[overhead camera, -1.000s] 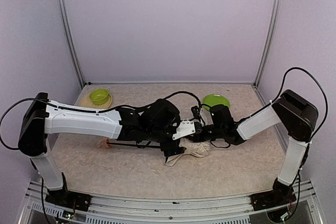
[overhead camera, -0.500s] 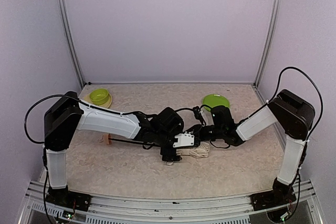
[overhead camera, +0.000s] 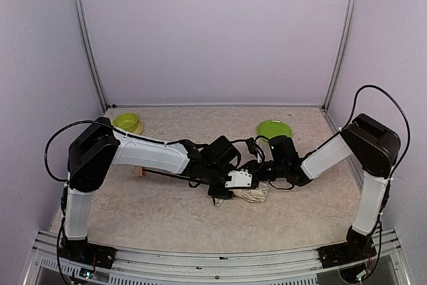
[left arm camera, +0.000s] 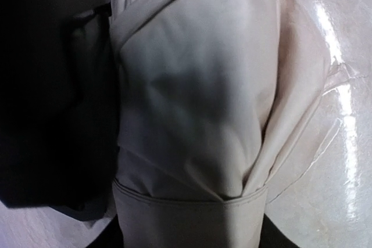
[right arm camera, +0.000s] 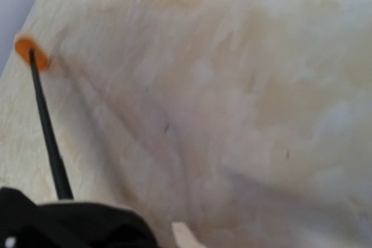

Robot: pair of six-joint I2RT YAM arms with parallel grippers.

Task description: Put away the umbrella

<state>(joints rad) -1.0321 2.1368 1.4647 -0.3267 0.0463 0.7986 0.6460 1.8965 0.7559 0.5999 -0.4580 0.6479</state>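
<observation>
The umbrella lies folded on the table. Its cream canopy is bunched at the centre. Its thin black shaft runs left to a small knob handle. My left gripper sits down on the canopy's left end. The left wrist view is filled with cream fabric, which lies between dark finger parts at the bottom edge. My right gripper is shut at the canopy's back edge. Whether it holds fabric stays hidden. The right wrist view looks along the shaft to the handle.
A green bowl on a beige plate stands at the back left. A green plate lies at the back, just behind the right forearm. Lilac walls with metal posts close in the table on three sides.
My left arm has swung its elbow inward and lowered the gripper onto the canopy, and its jaws have narrowed around the fabric. The right arm has barely moved.
</observation>
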